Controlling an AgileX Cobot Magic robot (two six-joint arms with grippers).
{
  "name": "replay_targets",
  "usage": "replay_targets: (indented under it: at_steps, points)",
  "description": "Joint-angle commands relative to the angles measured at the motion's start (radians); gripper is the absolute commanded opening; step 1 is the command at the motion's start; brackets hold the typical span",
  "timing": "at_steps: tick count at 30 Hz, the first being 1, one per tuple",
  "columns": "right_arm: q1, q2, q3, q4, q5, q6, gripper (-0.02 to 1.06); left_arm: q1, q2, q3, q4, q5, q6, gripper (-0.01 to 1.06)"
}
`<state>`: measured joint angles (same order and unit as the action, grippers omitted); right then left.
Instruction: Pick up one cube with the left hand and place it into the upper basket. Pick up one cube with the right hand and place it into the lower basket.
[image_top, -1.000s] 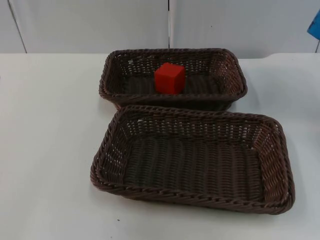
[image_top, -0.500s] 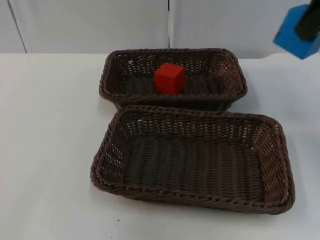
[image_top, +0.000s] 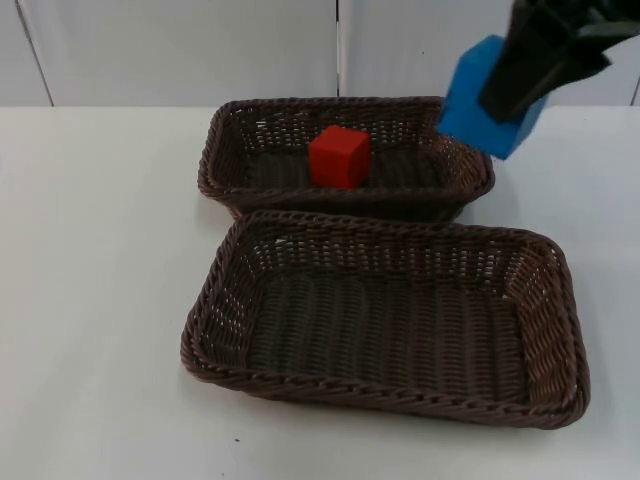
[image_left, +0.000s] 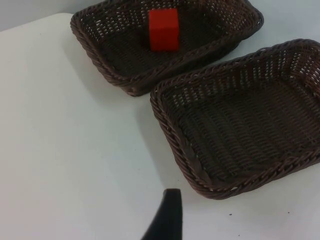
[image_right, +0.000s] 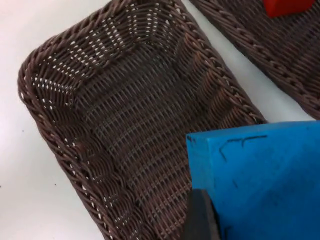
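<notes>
The right gripper (image_top: 512, 100) is partly cut off by the frame edge in the top view; it is clamped on a blue cube (image_top: 478, 92), which hangs in the air above the right end of the upper dark brown woven basket (image_top: 225, 130). One red cube (image_top: 339, 156) sits inside this upper basket. The lower dark brown woven basket (image_top: 560, 300) holds nothing — two baskets and two cubes in total on the white table (image_top: 100, 250). The left gripper (image_left: 166, 217) waits beside the lower basket; I cannot tell how its fingers stand.
</notes>
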<state>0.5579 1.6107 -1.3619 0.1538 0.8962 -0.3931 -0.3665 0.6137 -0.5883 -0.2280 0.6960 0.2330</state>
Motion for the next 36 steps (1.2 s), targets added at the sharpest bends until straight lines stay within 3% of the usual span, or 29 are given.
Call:
replay_targets:
  at_steps: [1, 10, 16, 36]
  points:
    - [0.030, -0.011, -0.004, -0.026, -0.022, 0.026, 0.00, -0.005, -0.005, 0.006, 0.007, 0.000, -0.003, 0.78]
    - [0.114, -0.011, -0.001, -0.017, -0.063, 0.057, 0.00, -0.005, -0.005, 0.006, 0.004, 0.000, -0.003, 0.78]
    - [0.115, -0.011, 0.002, -0.022, -0.072, 0.074, 0.00, -0.005, -0.005, 0.006, 0.004, 0.000, -0.003, 0.78]
    - [0.115, -0.011, 0.284, -0.010, -0.437, 0.093, 0.00, -0.005, -0.005, 0.006, 0.001, 0.000, -0.003, 0.78]
